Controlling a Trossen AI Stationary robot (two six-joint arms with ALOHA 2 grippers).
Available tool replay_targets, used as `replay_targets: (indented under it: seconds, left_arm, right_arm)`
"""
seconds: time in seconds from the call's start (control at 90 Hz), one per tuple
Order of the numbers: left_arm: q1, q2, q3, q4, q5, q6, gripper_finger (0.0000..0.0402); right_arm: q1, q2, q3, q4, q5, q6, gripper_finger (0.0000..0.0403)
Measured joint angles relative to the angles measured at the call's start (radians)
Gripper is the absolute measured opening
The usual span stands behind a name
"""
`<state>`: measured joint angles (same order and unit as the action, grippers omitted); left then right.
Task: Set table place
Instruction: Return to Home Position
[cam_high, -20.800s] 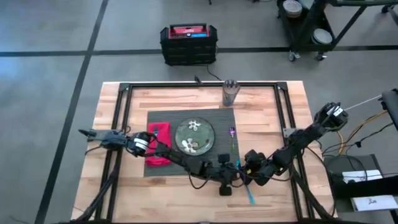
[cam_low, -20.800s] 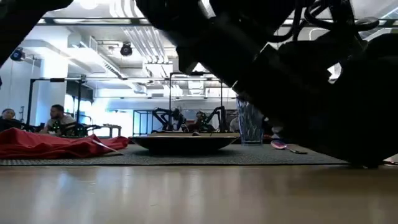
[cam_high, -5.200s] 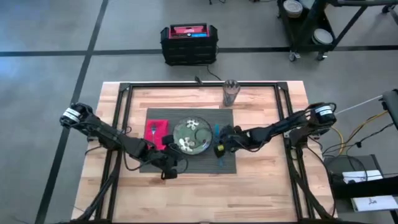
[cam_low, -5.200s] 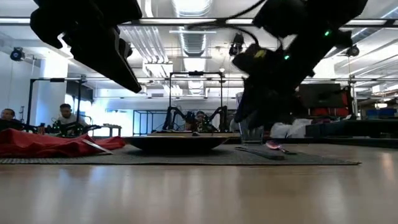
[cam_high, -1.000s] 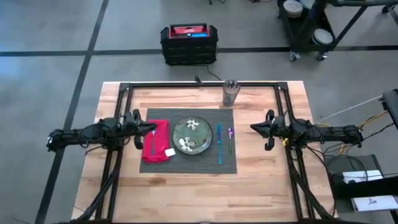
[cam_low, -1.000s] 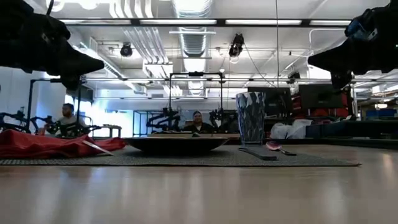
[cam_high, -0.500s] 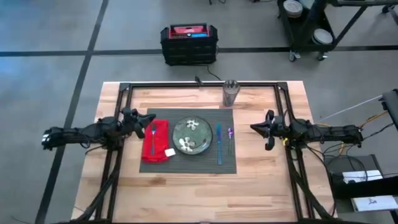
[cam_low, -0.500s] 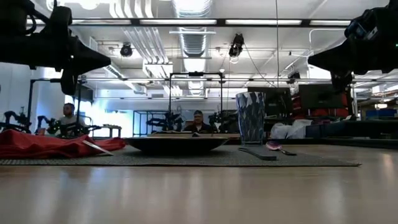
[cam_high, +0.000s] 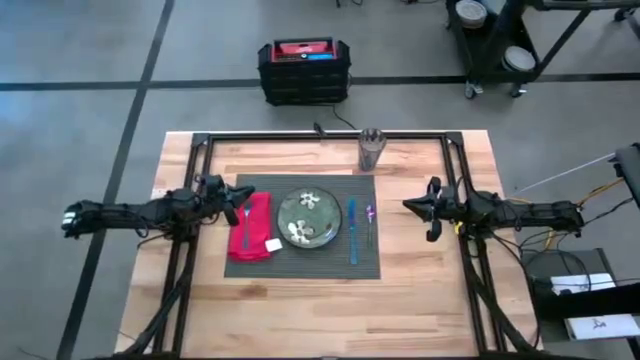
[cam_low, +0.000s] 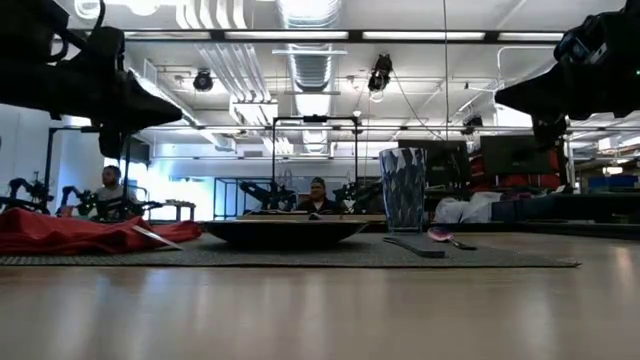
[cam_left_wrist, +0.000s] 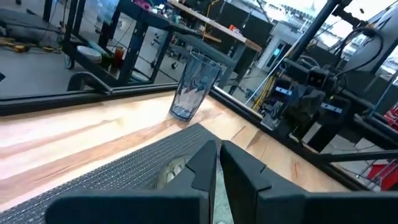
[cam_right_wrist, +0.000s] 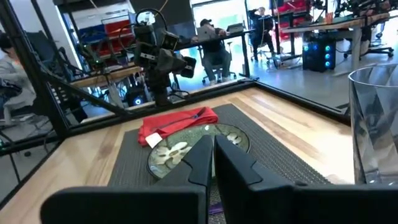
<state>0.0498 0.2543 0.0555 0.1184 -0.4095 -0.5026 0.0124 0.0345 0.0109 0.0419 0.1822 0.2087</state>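
The counter (cam_high: 420, 300) carries the grey mat (cam_high: 300, 262) at its middle, and on it the setting looks complete to me. The green plate (cam_high: 312, 218) sits at the centre, with the red napkin (cam_high: 250, 228) to its left under a thin blue utensil (cam_high: 247, 210). The glass (cam_high: 370, 150) stands just beyond the mat's far edge, and the blue knife (cam_high: 352, 230) and purple spoon (cam_high: 369, 222) lie right of the plate. My left fingers (cam_high: 230, 203), beside the napkin, and my right fingers (cam_high: 413, 207), well right of the spoon, are pressed narrow and hold nothing. Only parking the arms seems left.
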Motion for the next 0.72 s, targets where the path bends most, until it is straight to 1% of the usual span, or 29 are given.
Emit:
replay_targets:
  seconds: [0.722]
  left_arm:
    - [0.0,0.118,0.002,0.0,0.0,0.0,0.0011]
  right_arm:
    - [0.0,0.0,0.0,0.0,0.0,0.0,0.0002]
